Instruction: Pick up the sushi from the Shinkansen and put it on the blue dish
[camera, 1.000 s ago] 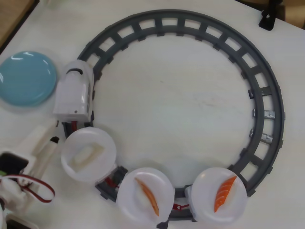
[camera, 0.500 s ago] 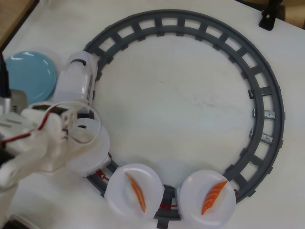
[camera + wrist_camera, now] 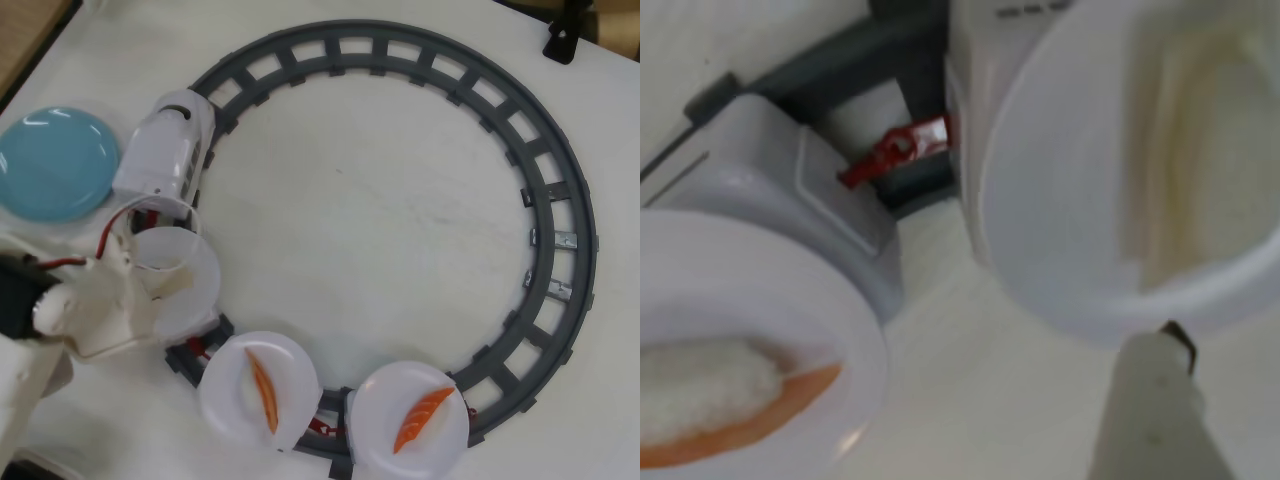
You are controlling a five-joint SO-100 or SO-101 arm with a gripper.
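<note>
The white Shinkansen engine stands on the grey track at the upper left in the overhead view. It pulls three round white plates. My white gripper hangs over the first plate, right behind the engine, and looks open and empty. In the wrist view a pale cream oblong, the sushi, lies blurred on that plate, just beyond my lower finger. The overhead view shows part of the sushi beside my gripper. The blue dish sits empty left of the engine.
Two more white plates trail on the grey circular track, each carrying an orange salmon piece. One salmon piece and a red coupler show in the wrist view. A black object stands at the top right.
</note>
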